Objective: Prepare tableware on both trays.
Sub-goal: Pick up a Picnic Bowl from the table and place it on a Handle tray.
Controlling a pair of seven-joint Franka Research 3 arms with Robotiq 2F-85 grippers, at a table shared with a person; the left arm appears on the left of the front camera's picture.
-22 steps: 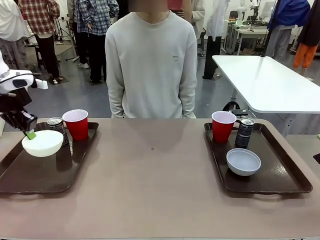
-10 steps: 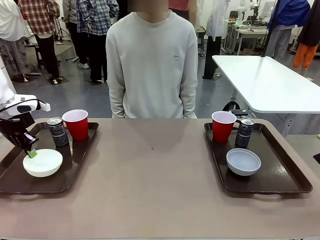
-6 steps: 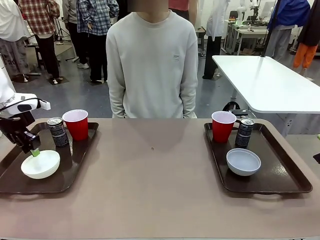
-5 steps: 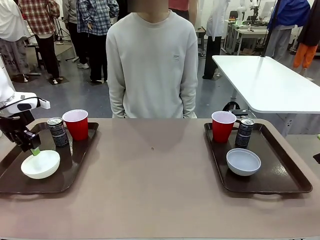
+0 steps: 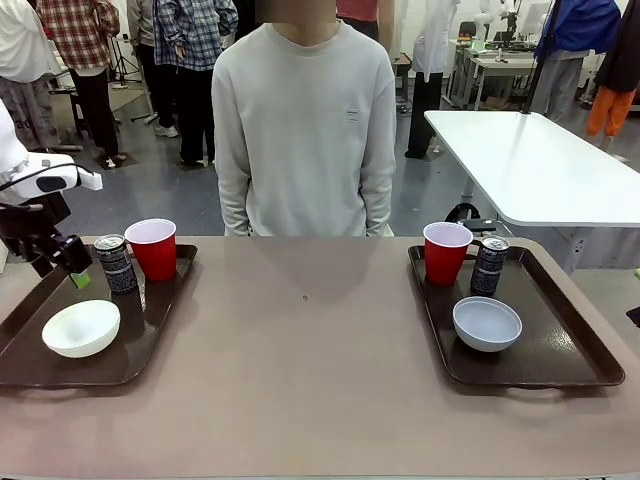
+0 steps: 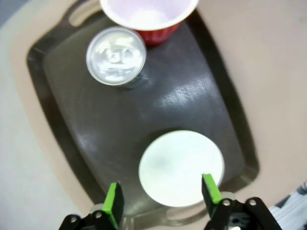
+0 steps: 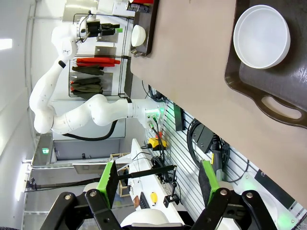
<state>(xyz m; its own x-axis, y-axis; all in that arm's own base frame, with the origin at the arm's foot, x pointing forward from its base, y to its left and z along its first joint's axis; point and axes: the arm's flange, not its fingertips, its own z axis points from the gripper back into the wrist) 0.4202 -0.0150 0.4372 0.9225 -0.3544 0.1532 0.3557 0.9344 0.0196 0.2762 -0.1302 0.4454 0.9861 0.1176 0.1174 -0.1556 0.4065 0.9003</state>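
The left tray [image 5: 150, 340] holds a white bowl [image 5: 81, 328], a dark can [image 5: 116, 264] and a red cup [image 5: 152, 249]. My left gripper [image 5: 72, 272] hangs open just above the bowl's far side, apart from it. In the left wrist view the left gripper [image 6: 162, 201] stands open over the bowl [image 6: 181, 167], with the can [image 6: 116, 56] and cup [image 6: 148, 17] beyond on the tray [image 6: 192, 96]. The right tray [image 5: 570, 350] carries a red cup [image 5: 446, 253], a can [image 5: 489, 265] and a bowl [image 5: 487, 323]. My right gripper [image 7: 158, 182] is open and off the table's edge, with the bowl [image 7: 261, 36] ahead.
A person stands at the far edge of the table, between the two trays, arms at their sides. The tan tabletop [image 5: 310, 360] stretches bare between the trays. A white table [image 5: 540, 170] stands behind on the right.
My left gripper set the white bowl down on the left tray, let go of it, opened and lifted up and back. The right tray's things have not moved.
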